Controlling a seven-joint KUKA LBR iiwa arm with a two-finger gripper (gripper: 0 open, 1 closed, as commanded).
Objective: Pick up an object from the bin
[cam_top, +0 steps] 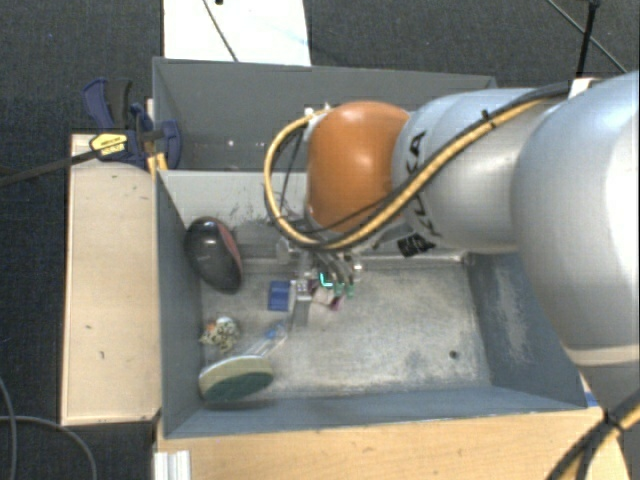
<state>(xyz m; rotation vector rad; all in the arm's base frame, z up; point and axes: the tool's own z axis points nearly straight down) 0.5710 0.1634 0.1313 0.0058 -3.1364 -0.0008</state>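
Observation:
My gripper hangs low over the middle of the bin floor, just under the arm's orange cover. A small blue block lies right beside it on the left, and a small pinkish piece shows at its lower edge; whether the gripper touches either I cannot tell. A brush with a clear handle and an oval green-and-white head lies below and to the left, its handle pointing up towards the gripper.
A dark grey oval thing with a reddish edge rests against the bin's left wall. A small crumpled, speckled thing lies below it. The arm covers the bin's right and back. Bare floor shows at the front right.

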